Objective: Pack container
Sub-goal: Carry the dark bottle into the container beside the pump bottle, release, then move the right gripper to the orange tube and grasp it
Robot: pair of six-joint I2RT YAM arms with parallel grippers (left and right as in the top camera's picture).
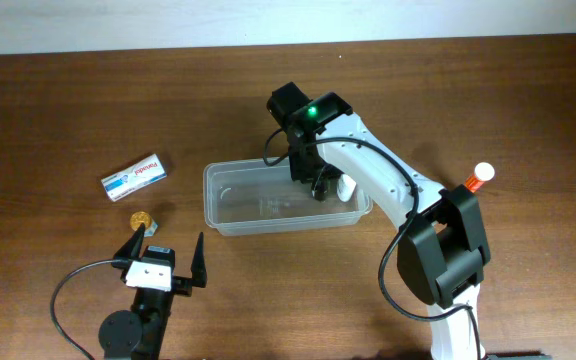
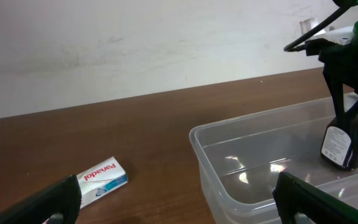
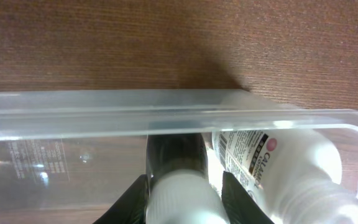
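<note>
Container: we see the clear tub at mid-table, long side facing us, upright and lidless.
Contents: a dark bottle with a white cap stands at the right end, touching a white bottle beside it.
Right gripper: inside the tub, a finger close on either side of the dark bottle's cap; we cannot tell whether it pinches or has let go.
Left gripper: spread wide and holding nothing, near the front edge, well apart from the tub.
Left to pack: the Panadol box lies outside, to the tub's left.
Handling: we judge the tub light, thin-walled, a little flexible and smooth, so likely to slide if nudged.
Where to hold: we would pinch a wall just under the rim, where it looks stiffest.
</note>
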